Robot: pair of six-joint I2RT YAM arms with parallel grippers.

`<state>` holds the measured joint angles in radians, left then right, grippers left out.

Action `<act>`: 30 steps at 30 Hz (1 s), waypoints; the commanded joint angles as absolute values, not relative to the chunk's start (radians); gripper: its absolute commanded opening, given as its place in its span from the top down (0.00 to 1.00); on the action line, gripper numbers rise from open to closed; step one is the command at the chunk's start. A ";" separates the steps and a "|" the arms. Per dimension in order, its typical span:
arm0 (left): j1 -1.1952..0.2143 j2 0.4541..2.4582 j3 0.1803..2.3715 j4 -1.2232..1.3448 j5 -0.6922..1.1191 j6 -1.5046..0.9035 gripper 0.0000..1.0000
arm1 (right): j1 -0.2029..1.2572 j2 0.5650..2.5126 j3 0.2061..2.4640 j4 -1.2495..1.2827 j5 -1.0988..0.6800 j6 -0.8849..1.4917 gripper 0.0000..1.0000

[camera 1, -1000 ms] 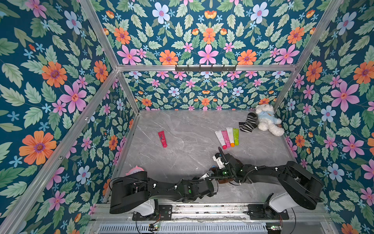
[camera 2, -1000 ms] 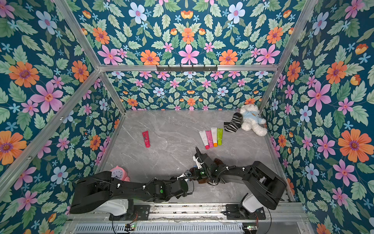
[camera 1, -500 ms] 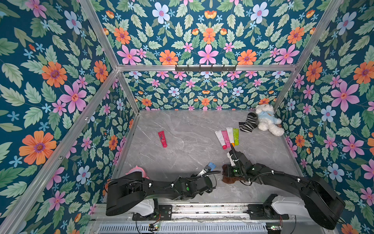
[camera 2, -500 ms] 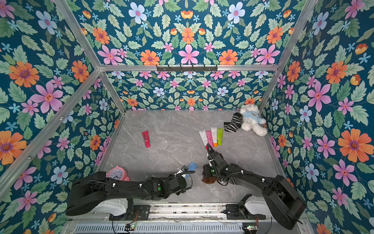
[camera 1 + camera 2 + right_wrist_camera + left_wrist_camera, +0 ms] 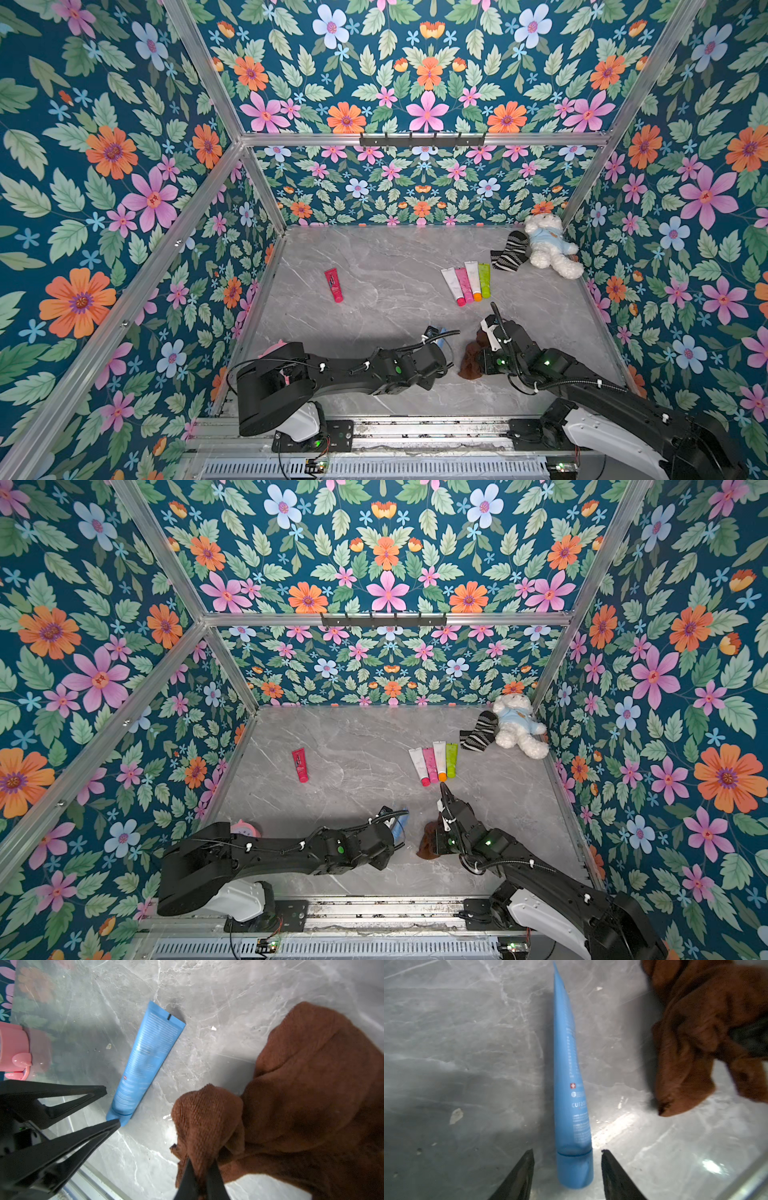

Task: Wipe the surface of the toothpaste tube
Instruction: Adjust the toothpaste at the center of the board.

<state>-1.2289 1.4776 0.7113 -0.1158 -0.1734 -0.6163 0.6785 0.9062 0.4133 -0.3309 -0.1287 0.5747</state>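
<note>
A blue toothpaste tube (image 5: 569, 1084) lies on the grey marble table (image 5: 456, 1043), its cap end between the fingers of my left gripper (image 5: 567, 1150). That gripper is open, with a gap on each side of the cap. The right wrist view shows the same tube (image 5: 145, 1059) and the left fingertips (image 5: 102, 1091) at its cap. My right gripper (image 5: 200, 1160) is shut on a bunched brown cloth (image 5: 311, 1084), which hangs beside the tube without touching it. In both top views the cloth (image 5: 471, 361) (image 5: 428, 843) sits right of the tube (image 5: 401, 825).
A red tube (image 5: 333, 284) lies at the middle left. Several coloured tubes (image 5: 467, 280) lie in a row further back. A striped sock (image 5: 509, 251) and a white teddy bear (image 5: 548, 245) occupy the back right corner. A pink object (image 5: 245, 828) stands by the left wall.
My left gripper has opened and let go of the blue tube, which now rests on the table. My right gripper has carried the brown cloth rightward, off the tube.
</note>
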 commanded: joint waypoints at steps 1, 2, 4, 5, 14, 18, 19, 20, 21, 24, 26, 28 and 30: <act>-1.173 1.417 0.713 -0.094 -0.080 -0.598 0.45 | 0.676 0.896 0.409 -0.344 -0.136 0.571 1.00; -1.139 1.391 0.708 -0.091 -0.061 -0.593 0.45 | 0.674 0.899 0.410 -0.344 -0.142 0.568 1.00; -1.054 1.350 0.689 -0.072 0.005 -0.579 0.44 | 0.674 0.907 0.411 -0.338 -0.152 0.566 1.00; -1.006 1.337 0.680 -0.057 0.060 -0.568 0.45 | 0.674 0.910 0.410 -0.337 -0.159 0.565 1.00; -0.918 1.522 0.799 -0.075 0.313 -0.445 0.45 | 0.674 0.889 0.400 -0.327 -0.190 0.558 1.00; -0.901 1.578 0.776 -0.035 0.273 -0.460 0.48 | 0.675 0.882 0.397 -0.324 -0.199 0.555 1.00; -0.894 1.577 0.766 -0.022 0.269 -0.468 0.48 | 0.674 0.882 0.397 -0.323 -0.201 0.555 1.00; -0.888 1.570 0.756 -0.010 0.269 -0.472 0.49 | 0.675 0.882 0.397 -0.321 -0.201 0.555 1.00; -0.880 1.562 0.748 -0.003 0.275 -0.472 0.49 | 0.674 0.886 0.396 -0.321 -0.202 0.554 1.00; -0.857 1.543 0.743 -0.009 0.303 -0.465 0.49 | 0.674 0.894 0.397 -0.314 -0.210 0.553 1.00; -0.848 1.547 0.742 -0.017 0.338 -0.454 0.49 | 0.675 0.897 0.398 -0.313 -0.213 0.552 1.00; -0.847 1.563 0.744 -0.023 0.366 -0.443 0.51 | 0.674 0.896 0.397 -0.313 -0.215 0.553 1.00; -0.847 1.584 0.740 -0.025 0.378 -0.436 0.54 | 0.675 0.893 0.396 -0.312 -0.215 0.552 1.00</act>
